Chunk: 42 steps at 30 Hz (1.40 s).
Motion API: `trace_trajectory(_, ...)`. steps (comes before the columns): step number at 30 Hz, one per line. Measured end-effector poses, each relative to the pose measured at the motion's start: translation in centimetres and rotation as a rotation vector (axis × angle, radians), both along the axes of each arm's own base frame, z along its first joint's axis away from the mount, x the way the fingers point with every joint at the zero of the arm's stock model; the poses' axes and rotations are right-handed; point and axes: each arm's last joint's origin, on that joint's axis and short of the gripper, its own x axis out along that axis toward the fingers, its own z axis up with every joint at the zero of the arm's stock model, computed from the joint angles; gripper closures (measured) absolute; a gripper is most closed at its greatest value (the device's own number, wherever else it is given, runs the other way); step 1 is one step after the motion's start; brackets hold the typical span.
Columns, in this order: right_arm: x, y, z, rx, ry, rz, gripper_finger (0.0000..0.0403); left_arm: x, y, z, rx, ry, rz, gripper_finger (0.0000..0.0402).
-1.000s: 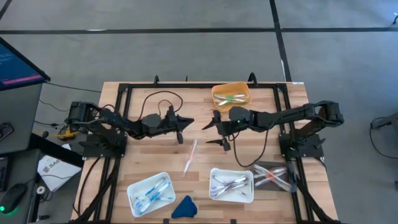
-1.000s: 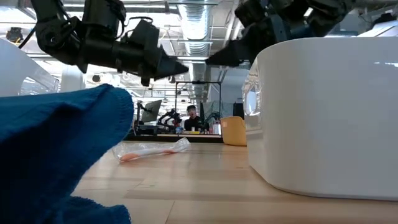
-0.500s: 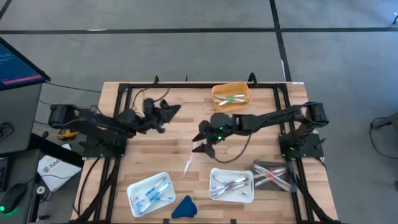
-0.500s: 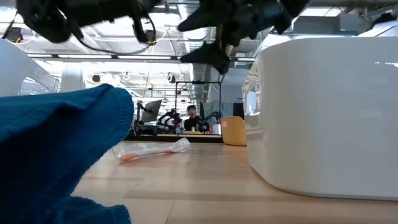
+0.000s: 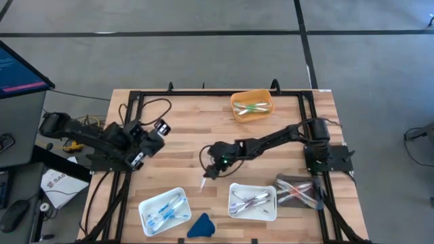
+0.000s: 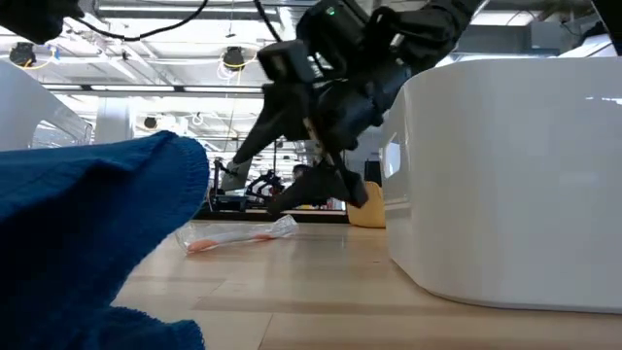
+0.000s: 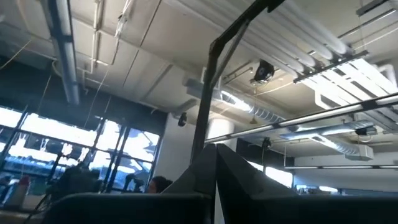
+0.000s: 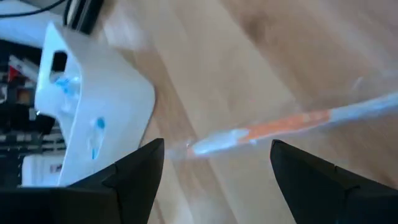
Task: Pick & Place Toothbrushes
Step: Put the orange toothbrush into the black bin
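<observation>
On the desk [image 5: 183, 129] my right gripper [image 5: 211, 169] hangs over the loose toothbrush [image 8: 280, 127], jaws spread; next I must lower and clench, left gripper [image 5: 148, 139] parked clenched.

- Wooden table [image 5: 183, 122] fills the middle, a black frame [image 5: 135, 95] round its edges.
- Blue cloth [image 5: 201, 225] sits at the near edge, between two white trays [image 5: 145, 211].
- Monitor [image 5: 17, 68] glows off the far left corner.
- Grey floor [image 5: 203, 17] beyond.
</observation>
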Motion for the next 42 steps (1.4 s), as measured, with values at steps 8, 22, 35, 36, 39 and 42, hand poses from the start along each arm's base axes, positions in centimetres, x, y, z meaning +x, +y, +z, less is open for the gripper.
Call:
trace_trajectory(8,2.9,0.6,2.1,-0.124,-0.14,0.023,0.0117,-0.2,-0.2,0.2,0.015,-0.02,0.004,0.0398)
trace_trajectory(22,2.3,3.3,3.1,-0.585,0.001,0.01,0.0354,-0.3,-0.2,0.2,0.04,-0.03,0.045,0.0398)
trace_trajectory(35,1.9,6.6,3.5,-0.728,-0.067,-0.022,0.0401,-0.3,-0.1,0.2,0.039,-0.027,0.049,0.0398)
trace_trajectory(36,1.9,6.6,3.6,-0.726,-0.071,-0.026,0.0401,-0.3,-0.1,0.2,0.039,-0.027,0.049,0.0398)
trace_trajectory(39,2.5,6.7,2.4,-0.695,-0.058,-0.065,0.0402,-0.3,-0.1,0.2,0.039,-0.027,0.049,0.0398)
trace_trajectory(42,3.2,7.1,0.5,-0.708,-0.005,-0.053,0.0402,-0.3,-0.1,0.2,0.039,-0.028,0.049,0.0398)
